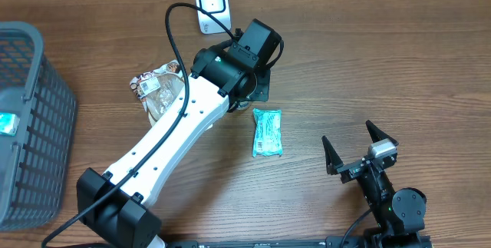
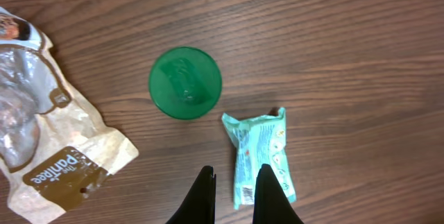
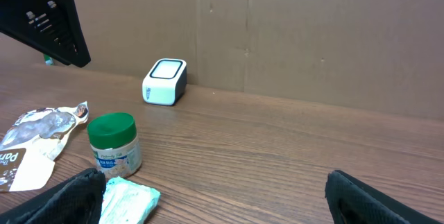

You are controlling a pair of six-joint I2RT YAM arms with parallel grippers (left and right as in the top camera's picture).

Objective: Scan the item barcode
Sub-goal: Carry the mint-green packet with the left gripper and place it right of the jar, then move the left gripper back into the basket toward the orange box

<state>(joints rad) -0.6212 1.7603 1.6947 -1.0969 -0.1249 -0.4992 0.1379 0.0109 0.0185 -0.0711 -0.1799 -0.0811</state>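
Observation:
A teal snack packet lies flat on the wooden table, its barcode facing up beside my left fingertips in the left wrist view. A green-lidded jar stands just beyond it; the left arm hides the jar from overhead. The white barcode scanner stands at the table's far edge. My left gripper hovers just beyond the packet's far end, shut and holding nothing. My right gripper hovers at the front right, open wide and empty, facing the packet, jar and scanner.
A brown and clear bread bag lies left of the left arm. A grey mesh basket fills the left edge. A cardboard wall backs the table behind the scanner.

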